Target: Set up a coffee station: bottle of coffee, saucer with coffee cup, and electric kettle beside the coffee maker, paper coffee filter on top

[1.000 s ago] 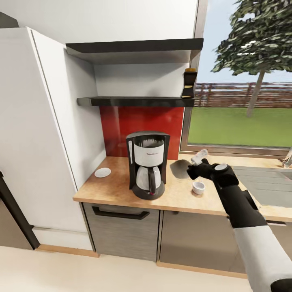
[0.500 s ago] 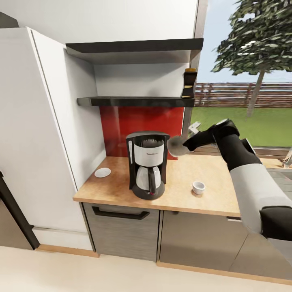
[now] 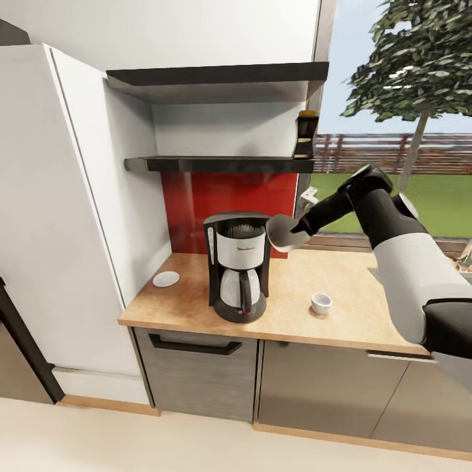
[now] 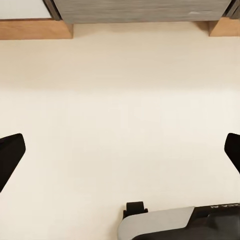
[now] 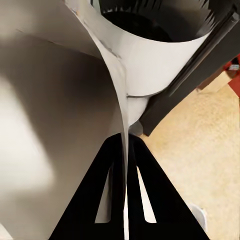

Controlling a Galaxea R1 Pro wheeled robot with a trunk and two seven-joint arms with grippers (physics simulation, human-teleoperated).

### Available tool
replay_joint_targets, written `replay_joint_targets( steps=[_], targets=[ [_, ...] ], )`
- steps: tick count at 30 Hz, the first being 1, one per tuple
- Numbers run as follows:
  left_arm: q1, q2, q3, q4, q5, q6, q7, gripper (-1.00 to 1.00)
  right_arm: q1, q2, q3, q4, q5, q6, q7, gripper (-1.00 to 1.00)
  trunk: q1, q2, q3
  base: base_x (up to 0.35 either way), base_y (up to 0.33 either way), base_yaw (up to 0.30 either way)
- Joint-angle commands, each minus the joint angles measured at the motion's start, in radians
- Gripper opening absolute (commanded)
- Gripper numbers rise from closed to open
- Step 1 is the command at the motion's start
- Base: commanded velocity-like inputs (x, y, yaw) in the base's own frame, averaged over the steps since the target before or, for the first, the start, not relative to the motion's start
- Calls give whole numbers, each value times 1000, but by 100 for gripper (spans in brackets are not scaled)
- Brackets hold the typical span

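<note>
Over the kitchen countertop (image 3: 341,288) — right hand (image 5: 125,150) pinched tight on the paper coffee filter (image 3: 283,232), beside the coffee maker (image 3: 238,265).

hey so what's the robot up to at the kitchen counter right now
The right gripper is shut on the paper coffee filter, holding it in the air just beside the top of the coffee maker; it is not on the machine yet. On the kitchen countertop the saucer sits on one side of the machine and the coffee cup on the other. The bottle of coffee is on the kitchen shelf. The left gripper hangs open over the floor.
</note>
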Motion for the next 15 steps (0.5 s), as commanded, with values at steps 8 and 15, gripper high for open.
replay_joint_targets(
  steps=[8,15],
  targets=[
    [-1,2,-2,1,-9,-2,2,100,-62,61,4,119,139,143,75,-100,1,-2,-2,0,0,0],
    [0,2,-1,1,-9,0,2,100,-152,119,4,224,152,206,79,-100,1,-2,-2,0,0,0]
  ],
)
